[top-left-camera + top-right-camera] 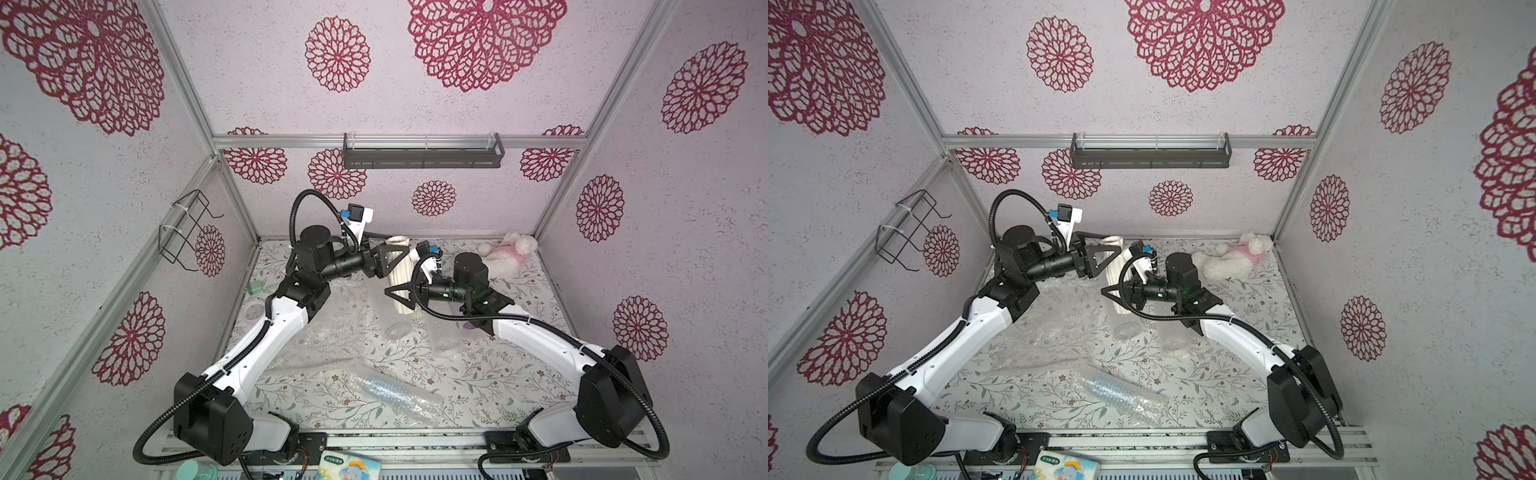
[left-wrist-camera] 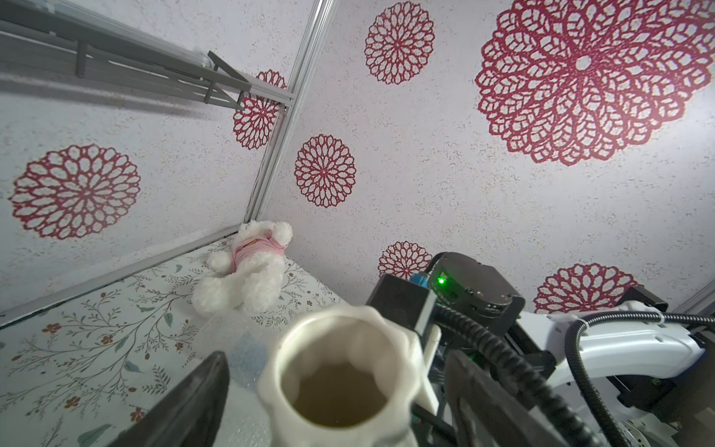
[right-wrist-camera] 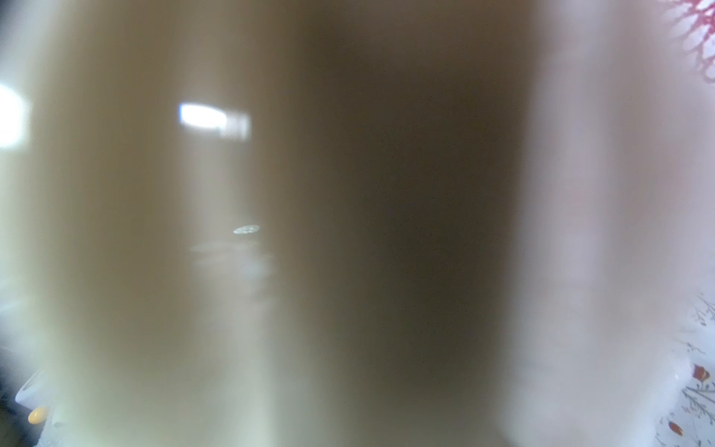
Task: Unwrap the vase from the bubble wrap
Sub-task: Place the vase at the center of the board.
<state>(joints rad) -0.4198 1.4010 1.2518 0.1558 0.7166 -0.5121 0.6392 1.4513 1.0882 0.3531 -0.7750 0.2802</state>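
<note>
Vase [image 1: 401, 271]: 1, in R tool [image 1: 400, 297]; L tool [image 2: 336, 358] wide astride rim. Bubble wrap [image 1: 336, 324]: maybe 4 pcs.

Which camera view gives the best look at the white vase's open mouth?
The left wrist view: the white vase sits close, its scalloped rim and hollow inside plain to see. In both top views it is small, its mouth a sliver. The right wrist view shows only a blurred beige stretch of its side.
</note>
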